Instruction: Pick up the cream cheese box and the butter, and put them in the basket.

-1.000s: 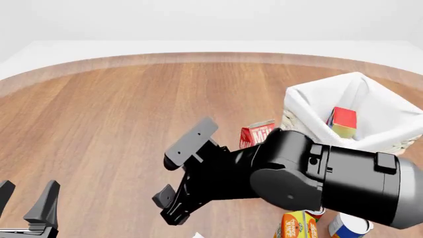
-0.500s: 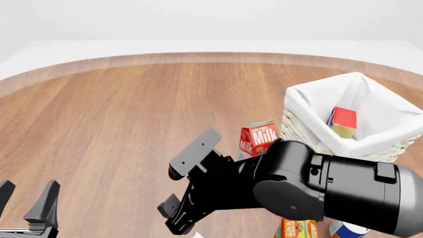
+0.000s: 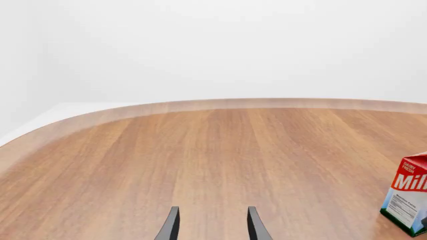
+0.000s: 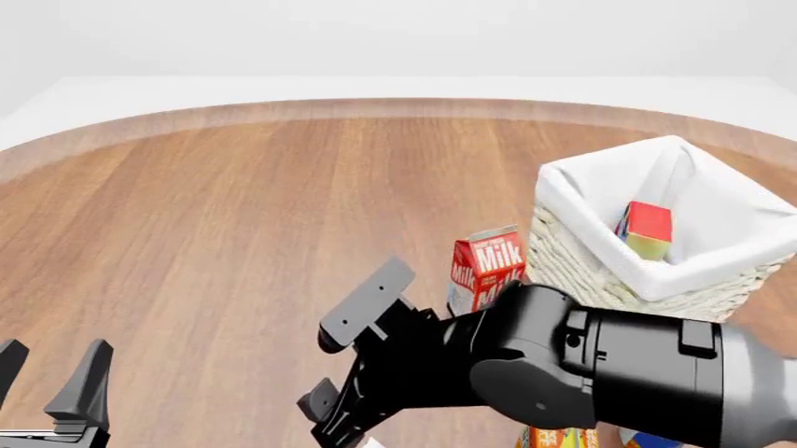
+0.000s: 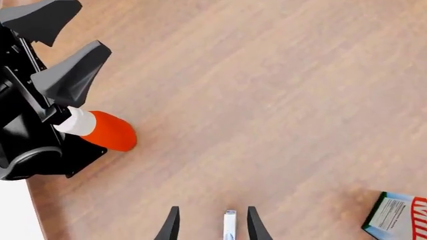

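Observation:
The basket [image 4: 585, 245] stands at the right. The butter [image 4: 645, 229] lies inside it against the cloth lining. My right gripper [image 4: 342, 357] is open, low over the table's near edge. In the right wrist view [image 5: 211, 226] a thin white and blue edge of the cream cheese box [image 5: 229, 226] shows between its fingers, apart from both. In the front view only a white sliver of the box [image 4: 371, 442] shows under the gripper. My left gripper [image 4: 50, 381] is open and empty at the near left; it also shows in the left wrist view [image 3: 212, 227] and the right wrist view [image 5: 63, 40].
A red Milk carton [image 4: 488, 266] stands just left of the basket, behind the right arm; it also shows in the left wrist view [image 3: 408, 200]. An orange-yellow carton [image 4: 557, 437] peeks out under the right arm. An orange-red bottle with a white cap [image 5: 100, 131] lies beside the left arm.
My right arm has moved down and toward the near edge, uncovering the Milk carton and the basket's front wall. Its jaws stay open. The left arm has not moved.

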{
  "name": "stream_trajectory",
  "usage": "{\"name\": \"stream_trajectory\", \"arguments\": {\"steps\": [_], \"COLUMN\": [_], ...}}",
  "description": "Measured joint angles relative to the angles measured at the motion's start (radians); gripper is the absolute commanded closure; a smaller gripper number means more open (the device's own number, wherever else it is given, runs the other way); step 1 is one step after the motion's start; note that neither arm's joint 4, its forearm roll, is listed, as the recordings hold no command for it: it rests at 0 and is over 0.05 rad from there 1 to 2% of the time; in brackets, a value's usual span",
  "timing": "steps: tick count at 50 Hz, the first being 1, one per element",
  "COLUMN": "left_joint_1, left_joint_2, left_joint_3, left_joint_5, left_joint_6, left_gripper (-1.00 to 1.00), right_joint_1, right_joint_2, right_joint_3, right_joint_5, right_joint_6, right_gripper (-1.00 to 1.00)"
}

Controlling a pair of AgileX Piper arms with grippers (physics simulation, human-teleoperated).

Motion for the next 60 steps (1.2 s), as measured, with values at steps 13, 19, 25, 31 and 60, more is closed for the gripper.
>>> {"name": "stream_trajectory", "arguments": {"steps": [13,19,25,31,60], "left_joint_1": [0.000,0.000,0.000,0.000,0.000], "left_joint_2": [0.000,0.000,0.000,0.000,0.000], "left_joint_3": [0.000,0.000,0.000,0.000,0.000], "left_joint_5": [0.000,0.000,0.000,0.000,0.000], "left_joint_6": [0.000,0.000,0.000,0.000,0.000], "left_gripper": [-1.00,-1.00,-1.00,-1.00,-1.00], "right_joint_1": [-0.005,-0.009,-0.011,-0.008,-0.015], "right_joint_2": [-0.016,-0.021,-0.014,-0.003,0.002], "right_joint_3": [0.025,0.045,0.066,0.087,0.149], "right_joint_5": [-0.002,-0.013,-0.033,-0.055,-0.087], "right_joint_6": [0.001,0.008,0.019,0.034,0.075], "right_gripper": [-1.00,-1.00,-1.00,-1.00,-1.00]}}
